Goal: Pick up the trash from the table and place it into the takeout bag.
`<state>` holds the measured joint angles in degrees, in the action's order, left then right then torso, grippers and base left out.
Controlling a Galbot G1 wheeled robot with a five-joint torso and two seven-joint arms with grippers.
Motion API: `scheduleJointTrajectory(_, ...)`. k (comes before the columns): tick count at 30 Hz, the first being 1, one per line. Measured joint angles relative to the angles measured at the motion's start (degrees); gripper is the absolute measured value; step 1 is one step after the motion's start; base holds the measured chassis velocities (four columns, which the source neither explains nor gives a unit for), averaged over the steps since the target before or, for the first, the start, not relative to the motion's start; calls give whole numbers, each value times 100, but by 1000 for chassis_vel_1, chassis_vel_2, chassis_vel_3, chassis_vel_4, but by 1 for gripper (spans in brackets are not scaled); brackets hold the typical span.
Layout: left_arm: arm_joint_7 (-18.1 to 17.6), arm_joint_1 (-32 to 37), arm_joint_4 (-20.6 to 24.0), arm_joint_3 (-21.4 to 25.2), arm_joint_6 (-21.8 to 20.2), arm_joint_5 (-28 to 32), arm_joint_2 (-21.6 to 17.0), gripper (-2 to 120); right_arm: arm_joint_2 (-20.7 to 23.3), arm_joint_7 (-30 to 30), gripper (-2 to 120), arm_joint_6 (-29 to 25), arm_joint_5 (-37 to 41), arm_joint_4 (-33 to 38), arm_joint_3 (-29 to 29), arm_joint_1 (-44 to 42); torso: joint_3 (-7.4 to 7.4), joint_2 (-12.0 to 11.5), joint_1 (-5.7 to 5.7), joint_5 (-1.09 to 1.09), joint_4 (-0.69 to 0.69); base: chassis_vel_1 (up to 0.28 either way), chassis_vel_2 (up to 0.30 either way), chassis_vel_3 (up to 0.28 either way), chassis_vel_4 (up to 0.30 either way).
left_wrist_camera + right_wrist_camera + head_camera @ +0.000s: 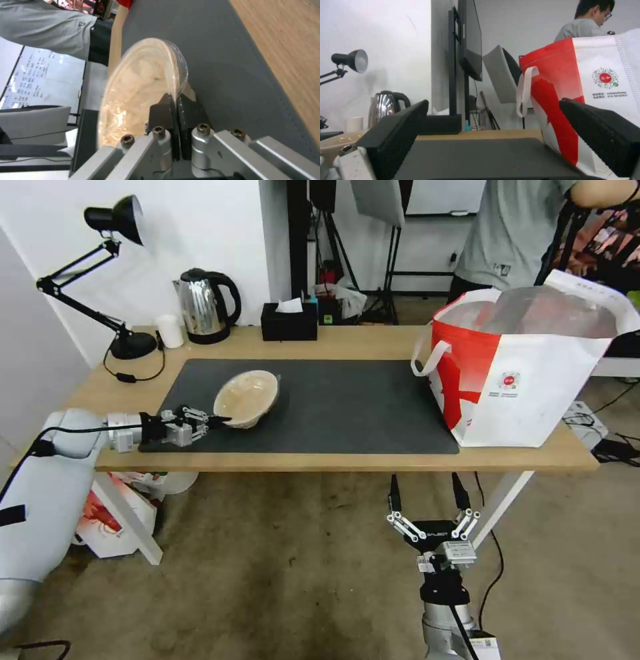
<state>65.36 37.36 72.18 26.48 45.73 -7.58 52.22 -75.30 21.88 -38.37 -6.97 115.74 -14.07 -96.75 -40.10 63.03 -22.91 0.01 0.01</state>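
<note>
Left gripper (215, 421) fingers pinch the paper bowl (247, 397) rim; next, carry toward three o'clock into the bag (527, 380). Right gripper (431, 499) fingers spread, idle below the desk (347, 460).

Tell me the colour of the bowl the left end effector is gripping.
Beige, the paper bowl clamped at its rim by the left end effector; clearest in the head view.

My left gripper (220, 420) reaches out level from the left, fingers pinched together. My right gripper (430, 493) points forward below, fingers spread wide.
</note>
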Motion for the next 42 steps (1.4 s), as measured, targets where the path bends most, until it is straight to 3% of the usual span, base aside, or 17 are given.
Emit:
scheduleJointTrajectory(6, 32, 0, 69, 9, -5, 20, 36, 0, 0, 0, 100, 0, 0, 0, 0, 0, -1, 0, -1, -2, -1, 0, 0, 0, 0)
scheduleJointTrajectory(11, 78, -36, 421, -38, -14, 243, -5, 0, 0, 0, 100, 0, 0, 0, 0, 0, -1, 0, -2, -2, -2, 0, 0, 0, 0)
scheduleJointTrajectory(22, 202, -490, 1333, -696, -268, 1530, -406, 0, 0, 0, 100, 0, 0, 0, 0, 0, -1, -1, -2, -1, -2, 0, 0, 0, 0)
scheduleJointTrajectory(29, 185, -1400, 1359, -1386, -563, 2084, -815, 0, 0, 0, 100, 0, 0, 0, 0, 0, -1, -1, -1, 0, -1, 0, 0, 0, 0)
scheduleJointTrajectory(37, -124, -1956, 1531, -1877, -765, 2256, -985, 0, 0, 0, 100, 0, 0, 0, 0, 0, -1, -1, -1, -1, 0, 0, 0, 0, 0)
scheduleJointTrajectory(42, -141, -2436, 1400, -2181, -783, 2413, -992, 0, 0, 0, 100, 0, 0, 0, 0, 0, -1, 0, -1, -1, -1, 0, 0, 0, 0)
